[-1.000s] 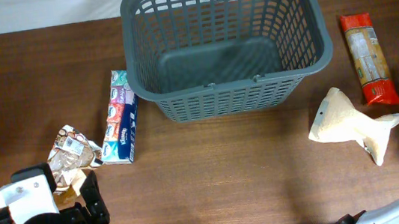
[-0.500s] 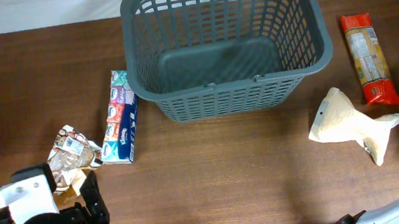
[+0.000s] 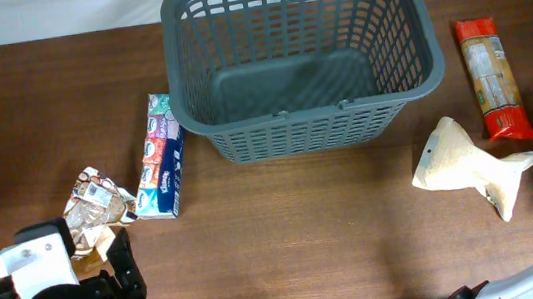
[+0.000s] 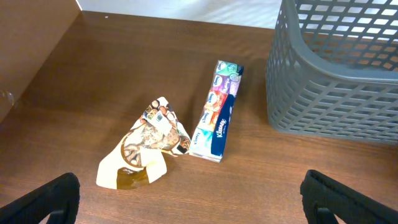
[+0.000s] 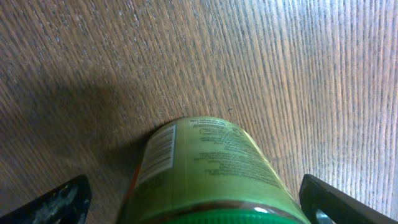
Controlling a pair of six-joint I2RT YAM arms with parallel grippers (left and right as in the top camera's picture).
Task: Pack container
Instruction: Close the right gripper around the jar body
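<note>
So the basket sits top middle of the overhead frame with nothing in it, and the stuff to pack is scattered around it on the table. The left claw is down at the lower left of the overhead, jaws spread all the way and holding nothing. In its wrist view the brown packet is left of centre. The tissue pack is just beside it on the right, with its long axis running up the frame and tilted a bit right, so it's more in line with the reach than across it. The basket wall fills the upper right of that view. The right claw is wide open too and gripping nothing, but a green can shows right between its fingers at the bottom of its view, with a gap on each side. I can't tell if the can is standing or lying. My guess is the right arm is closest to a grab, and the basket is then well up and left of it.
</note>
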